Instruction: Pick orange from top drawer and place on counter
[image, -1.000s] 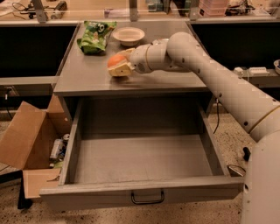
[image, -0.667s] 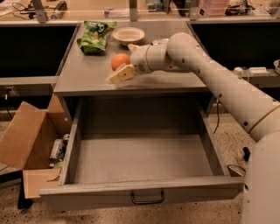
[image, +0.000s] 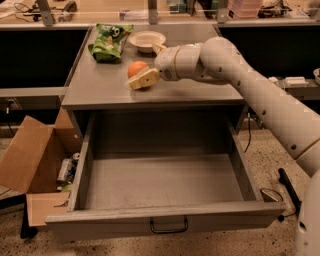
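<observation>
The orange (image: 136, 68) rests on the grey counter (image: 100, 91), a little left of its middle. My gripper (image: 151, 64) is just right of the orange, low over the counter, and it is open. One tan finger (image: 144, 79) lies in front of the orange and close to it. The other finger (image: 159, 48) points back toward the bowl. The top drawer (image: 165, 212) is pulled fully out below the counter and holds nothing, with its black wire handle (image: 169, 227) at the front.
A green snack bag (image: 110, 42) and a white bowl (image: 147, 40) sit at the back of the counter. An open cardboard box (image: 35, 160) with small items stands on the floor left of the drawer. Cables lie on the floor at the right.
The gripper has opened wider beside the orange, which still sits on the counter. The fingers have spread and the gripper has drawn slightly back to the right.
</observation>
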